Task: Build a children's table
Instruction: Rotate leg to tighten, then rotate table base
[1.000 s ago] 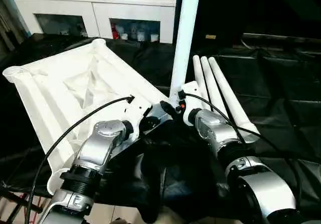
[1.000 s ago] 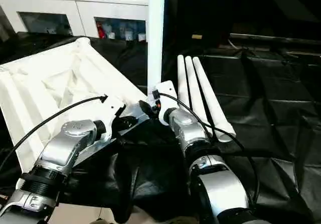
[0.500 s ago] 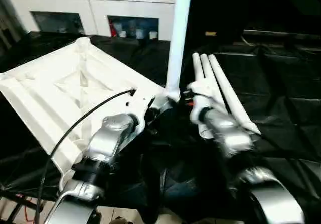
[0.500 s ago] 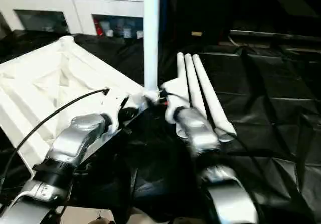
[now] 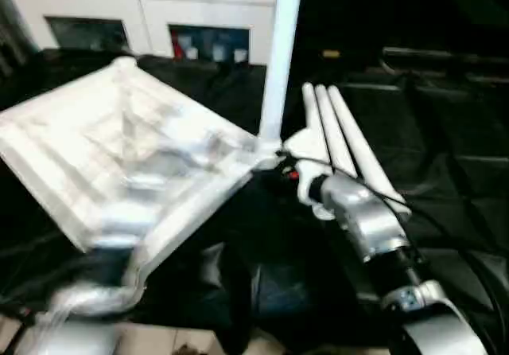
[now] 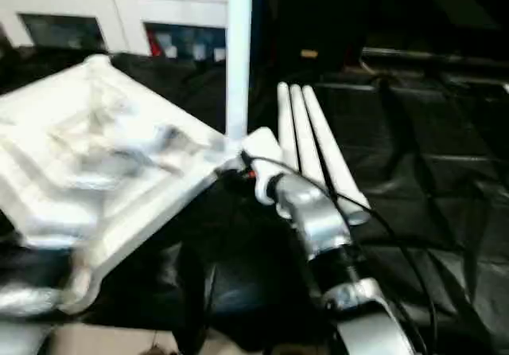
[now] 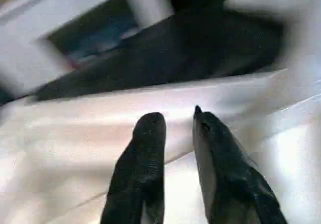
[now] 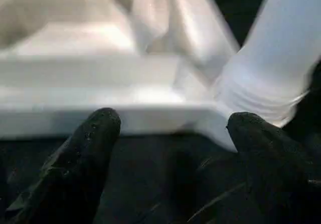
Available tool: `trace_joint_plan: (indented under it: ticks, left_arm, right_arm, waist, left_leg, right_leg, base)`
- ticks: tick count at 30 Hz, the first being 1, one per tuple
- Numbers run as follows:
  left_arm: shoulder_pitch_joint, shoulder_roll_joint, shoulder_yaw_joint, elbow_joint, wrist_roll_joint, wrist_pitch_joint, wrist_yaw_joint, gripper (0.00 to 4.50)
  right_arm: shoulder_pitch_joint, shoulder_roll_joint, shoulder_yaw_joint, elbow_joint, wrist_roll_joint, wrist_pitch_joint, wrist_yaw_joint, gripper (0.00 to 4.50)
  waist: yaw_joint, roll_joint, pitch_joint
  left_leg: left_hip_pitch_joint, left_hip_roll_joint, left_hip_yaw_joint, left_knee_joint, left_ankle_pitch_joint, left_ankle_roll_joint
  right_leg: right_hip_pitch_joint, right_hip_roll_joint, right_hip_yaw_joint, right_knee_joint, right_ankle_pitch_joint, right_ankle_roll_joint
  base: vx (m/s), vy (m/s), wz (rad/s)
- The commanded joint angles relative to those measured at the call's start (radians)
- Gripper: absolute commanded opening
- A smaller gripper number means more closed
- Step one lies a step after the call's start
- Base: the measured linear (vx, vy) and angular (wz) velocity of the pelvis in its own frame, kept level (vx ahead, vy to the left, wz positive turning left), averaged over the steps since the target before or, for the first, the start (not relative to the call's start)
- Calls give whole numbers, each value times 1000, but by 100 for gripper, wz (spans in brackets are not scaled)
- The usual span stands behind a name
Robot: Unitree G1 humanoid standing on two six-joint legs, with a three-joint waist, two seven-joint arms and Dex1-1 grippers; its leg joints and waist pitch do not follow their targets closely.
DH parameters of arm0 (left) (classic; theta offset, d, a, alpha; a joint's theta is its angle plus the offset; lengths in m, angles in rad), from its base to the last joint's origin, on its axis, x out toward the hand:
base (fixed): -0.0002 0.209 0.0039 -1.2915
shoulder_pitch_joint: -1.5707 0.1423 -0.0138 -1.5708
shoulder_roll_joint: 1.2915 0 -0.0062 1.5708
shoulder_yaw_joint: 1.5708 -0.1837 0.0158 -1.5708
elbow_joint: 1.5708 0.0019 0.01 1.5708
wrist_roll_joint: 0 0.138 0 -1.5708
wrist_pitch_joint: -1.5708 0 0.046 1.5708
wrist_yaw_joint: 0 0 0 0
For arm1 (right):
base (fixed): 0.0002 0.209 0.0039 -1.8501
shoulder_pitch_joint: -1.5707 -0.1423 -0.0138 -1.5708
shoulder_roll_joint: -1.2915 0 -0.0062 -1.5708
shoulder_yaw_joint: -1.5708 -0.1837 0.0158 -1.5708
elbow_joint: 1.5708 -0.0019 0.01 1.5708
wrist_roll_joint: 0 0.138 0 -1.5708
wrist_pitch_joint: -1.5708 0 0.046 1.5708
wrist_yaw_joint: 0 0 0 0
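The tabletop lies upside down on the black-covered counter, one leg standing in its right corner, with the right end effector wide apart beside that corner and the left end effector slightly apart above the tabletop.

1. Motion blur is smearing the left arm and the tabletop in both eye views.
2. Glare is washing out the tabletop's ribs.
3. The black cloth is staying dim, catching faint sheen on its creases.
4. Both wrist views are soft, with the tabletop out of focus.
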Motion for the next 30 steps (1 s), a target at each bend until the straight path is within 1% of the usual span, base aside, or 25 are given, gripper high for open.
trace_joint_plan:
  ticks: [1,3,4,5,7,8,9,10,11,12,13,14,15,16,17,19,20,21,22,23,24,26,27,29,30]
  left_arm:
    - [35,38,27,-78,38,74,-16,108]
    - [75,93,45,-138,63,135,-32,108]
    - [100,122,53,-170,71,169,-42,108]
    - [130,154,61,-201,84,206,-51,108]
    - [171,199,66,-241,104,255,-61,108]
    - [197,228,67,-270,114,292,-65,108]
    - [198,228,67,-271,114,293,-65,91]
    - [225,260,64,-296,122,335,-77,81]
    - [239,273,60,-305,127,354,-84,81]
    - [248,282,57,-312,131,366,-89,73]
    - [256,290,53,-319,131,382,-95,73]
    - [271,306,40,-321,131,395,-112,49]
    - [285,316,31,-320,127,405,-126,49]
    - [300,327,20,-325,118,421,-143,37]
    - [309,336,13,-333,112,436,-153,29]
    - [326,356,-7,-344,100,458,-180,21]
    - [344,372,-27,-352,83,475,-209,9]
    - [358,379,-40,-356,69,483,-233,3]
    - [358,379,-40,-356,69,483,-233,0]
    - [377,399,-69,-359,58,493,-272,0]
    - [384,407,-77,-361,52,491,-289,0]
    - [396,419,-88,-365,39,488,-315,0]
    - [400,424,-91,-368,31,488,-327,0]
    - [412,448,-111,-383,7,479,-368,0]
    - [417,451,-113,-397,-20,467,-397,0]
  right_arm:
    - [6,3,30,-20,-20,28,12,389]
    - [7,6,42,-20,-25,52,13,389]
    - [8,4,53,-23,-29,60,19,389]
    - [8,2,63,-26,-34,74,21,389]
    - [8,-3,75,-32,-37,95,21,389]
    - [9,-6,80,-40,-35,111,23,389]
    - [9,-6,80,-40,-35,111,23,389]
    - [9,-8,84,-40,-38,127,24,389]
    - [10,-9,88,-38,-39,134,26,389]
    - [11,-10,90,-39,-39,140,29,370]
    - [11,-10,92,-40,-39,145,31,370]
    - [12,-9,92,-38,-36,149,35,351]
    - [11,-6,91,-35,-33,151,35,351]
    - [10,-5,92,-32,-30,155,35,349]
    - [9,-4,93,-33,-28,159,34,325]
    - [5,-1,93,-26,-27,162,32,314]
    - [-2,4,92,-10,-27,159,29,309]
    - [-8,12,88,10,-23,142,26,304]
    - [-8,12,88,10,-23,142,26,282]
    - [-22,27,79,50,-17,117,19,282]
    - [-27,35,75,68,-14,102,18,274]
    - [-38,48,69,101,-8,85,16,256]
    - [-44,55,67,116,-6,78,15,245]
    - [-64,67,78,173,-21,45,9,236]
    - [-76,77,79,203,-24,30,3,211]
  waist:
    - [6,0,-69]
    - [9,5,-69]
    - [9,0,-68]
    - [12,1,-68]
    - [13,1,-64]
    - [14,-5,-62]
    - [15,-3,-62]
    - [16,-4,-62]
    - [16,-5,-59]
    - [17,-14,-59]
    - [17,-12,-60]
    - [17,-11,-60]
    - [18,-10,-59]
    - [16,-12,-60]
    - [17,-12,-61]
    - [17,-10,-62]
    - [18,-4,-62]
    - [16,-3,-62]
    - [16,-5,-62]
    - [15,1,-63]
    - [13,-2,-63]
    - [12,0,-63]
    - [10,-2,-63]
    - [9,-2,-62]
    - [9,-1,-63]
  left_leg:
    - [10,18,0,-66,-160,18]
    - [14,21,-1,-69,-164,10]
    - [14,21,0,-69,-170,5]
    - [17,22,-1,-70,-173,-2]
    - [17,21,-1,-73,-194,-11]
    - [17,21,-2,-75,-211,-16]
    - [18,21,-2,-75,-217,-21]
    - [21,21,-2,-76,-229,-27]
    - [19,20,-3,-77,-244,-32]
    - [18,20,-5,-79,-255,-32]
    - [20,20,-5,-78,-258,-34]
    - [21,19,-5,-77,-259,-36]
    - [19,19,-6,-78,-261,-37]
    - [16,18,-7,-79,-263,-38]
    - [19,18,-7,-78,-262,-38]
    - [19,18,-7,-78,-260,-41]
    - [19,18,-8,-78,-262,-42]
    - [17,17,-8,-78,-265,-44]
    - [18,16,-8,-78,-268,-45]
    - [21,16,-8,-77,-279,-48]
    - [19,16,-8,-78,-283,-48]
    - [17,17,-10,-78,-283,-50]
    - [16,16,-10,-78,-281,-49]
    - [17,16,-10,-79,-286,-50]
    - [17,17,-11,-78,-286,-52]
  right_leg:
    - [56,-66,45,-65,-215,-180]
    - [52,-66,46,-62,-208,-184]
    - [51,-63,46,-63,-200,-185]
    - [49,-64,46,-59,-186,-191]
    - [47,-62,47,-61,-206,-185]
    - [48,-64,48,-63,-224,-178]
    - [48,-64,48,-63,-231,-176]
    - [45,-64,49,-65,-239,-171]
    - [45,-64,49,-67,-252,-167]
    - [47,-66,49,-67,-280,-159]
    - [45,-66,50,-68,-283,-157]
    - [43,-66,51,-70,-283,-155]
    - [43,-66,51,-70,-284,-154]
    - [46,-66,51,-68,-286,-151]
    - [43,-66,51,-69,-283,-150]
    - [43,-65,51,-68,-266,-158]
    - [43,-65,51,-66,-253,-163]
    - [44,-64,51,-65,-245,-168]
    - [44,-64,50,-66,-246,-170]
    - [42,-64,50,-66,-248,-174]
    - [43,-64,50,-66,-249,-177]
    - [45,-65,50,-65,-237,-183]
    - [47,-64,50,-64,-232,-187]
    - [46,-64,49,-63,-237,-191]
    - [46,-65,49,-62,-236,-192]
  base:
    - [0,0,0]
    - [0,0,0]
    - [0,0,0]
    - [0,0,0]
    - [0,0,0]
    - [0,0,0]
    - [0,0,0]
    - [0,0,0]
    - [0,0,0]
    - [0,0,0]
    - [0,0,0]
    - [0,0,0]
    - [0,0,0]
    - [0,0,0]
    - [0,0,0]
    - [0,0,0]
    - [0,0,0]
    - [0,0,0]
    - [0,0,0]
    - [0,0,0]
    - [0,0,0]
    - [0,0,0]
    - [0,0,0]
    - [0,0,0]
    - [0,0,0]
